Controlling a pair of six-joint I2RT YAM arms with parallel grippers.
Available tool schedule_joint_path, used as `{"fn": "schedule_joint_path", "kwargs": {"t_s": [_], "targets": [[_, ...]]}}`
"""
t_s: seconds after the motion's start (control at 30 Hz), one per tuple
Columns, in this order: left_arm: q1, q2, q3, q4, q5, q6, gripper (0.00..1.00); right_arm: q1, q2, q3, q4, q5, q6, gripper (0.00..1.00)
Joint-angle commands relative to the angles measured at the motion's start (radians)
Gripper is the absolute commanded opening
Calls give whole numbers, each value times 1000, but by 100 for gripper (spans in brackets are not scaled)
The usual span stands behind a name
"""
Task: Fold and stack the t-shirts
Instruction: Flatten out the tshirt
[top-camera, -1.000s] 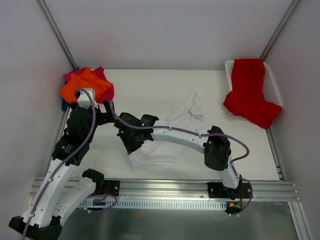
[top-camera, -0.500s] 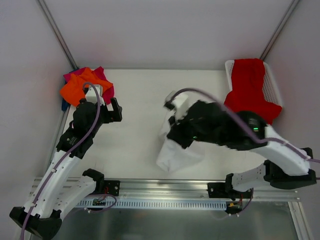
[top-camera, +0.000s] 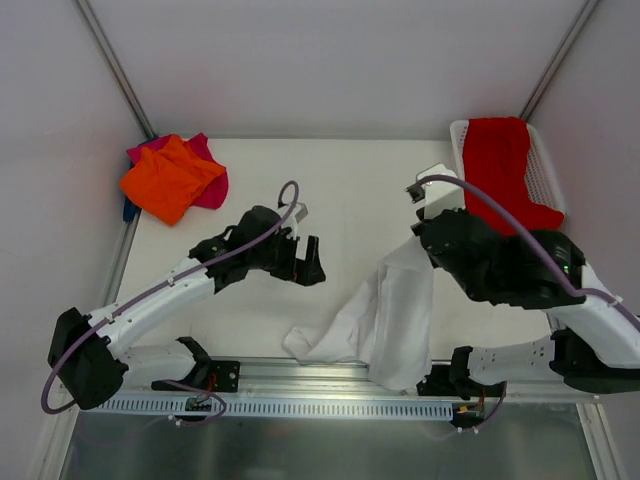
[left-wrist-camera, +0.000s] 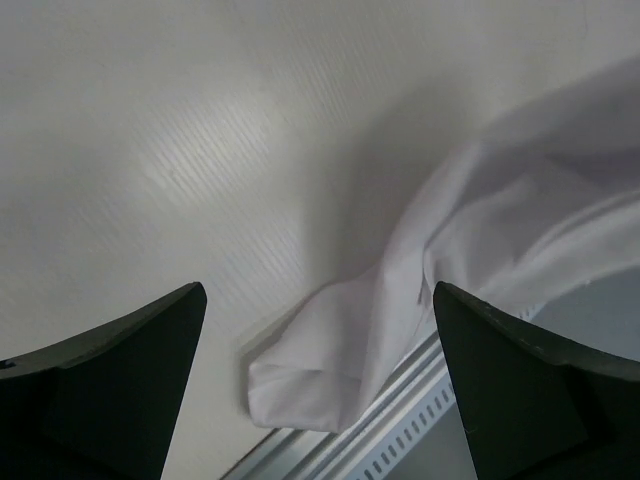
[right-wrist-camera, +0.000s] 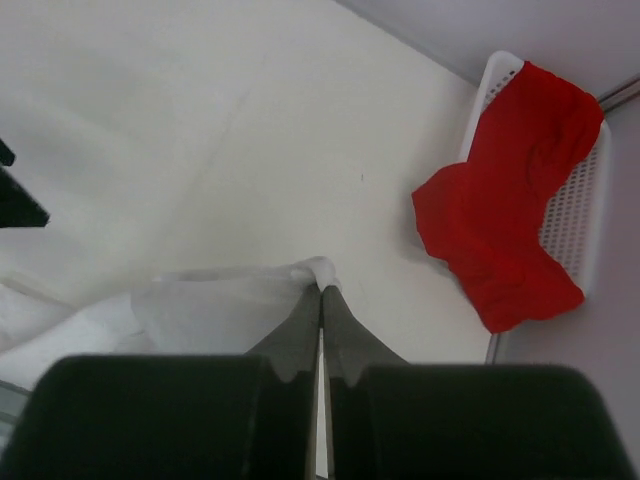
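Note:
The white t-shirt (top-camera: 395, 310) hangs from my right gripper (right-wrist-camera: 322, 291), which is shut on a bunched edge of it (right-wrist-camera: 318, 272). It drapes down over the table's front edge, with one end trailing left (top-camera: 305, 345). From above, the right arm hides its own fingers. My left gripper (top-camera: 306, 266) hovers open over the table just left of the shirt, holding nothing; the shirt's folded end (left-wrist-camera: 330, 370) lies below its jaws. The orange t-shirt (top-camera: 170, 180) lies on the magenta one (top-camera: 212, 188) at the back left, with a bit of blue (top-camera: 128, 211) beneath. The red t-shirt (top-camera: 500, 185) drapes over the basket.
A white mesh basket (top-camera: 546, 180) stands at the back right against the wall. A metal rail (top-camera: 330, 375) runs along the table's near edge, and the white shirt overhangs it. Walls close in the left, back and right sides.
The right arm swung from the table's left-middle over to the right, lifting the white shirt off the table. The left arm moved from the orange pile toward the middle, still open.

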Motion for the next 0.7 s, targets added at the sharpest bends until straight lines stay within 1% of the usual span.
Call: {"fn": "schedule_joint_path", "kwargs": {"t_s": [0.0,0.13,0.27,0.3,0.33,0.37,0.4,0.47,0.5,0.53,0.6,0.63,0.67], "targets": [[-98,-11,-19,12,-51,-61,99,-7,-37,-68,-50,37,11,1],[-153,-34,-37,15,-49,-79,99,-13,-100,-140,-48,18,58,0],[-263,-31,0,19,-30,-98,99,-27,-140,-218,-50,28,62,1],[-316,4,9,18,-22,-95,99,-30,-143,-246,-48,34,58,1],[-341,28,26,21,-22,-90,99,-36,-144,-258,-50,44,54,0],[-363,88,33,24,-28,-85,99,-42,-144,-269,-50,48,52,1],[-404,119,49,34,-47,-85,99,-55,-144,-284,-50,51,57,0],[-441,218,73,54,-50,-88,99,-67,-148,-298,-36,48,58,1],[-479,248,101,67,-58,-87,99,-79,-155,-316,-27,38,55,1],[-498,307,116,96,-64,-79,99,-85,-158,-326,-8,29,54,0],[-519,367,159,119,-76,-70,99,-96,-166,-343,4,14,57,1],[-521,421,170,131,-97,-68,99,-104,-174,-359,13,11,61,1],[-521,442,176,142,-120,-68,99,-107,-178,-367,15,6,66,1]]}}
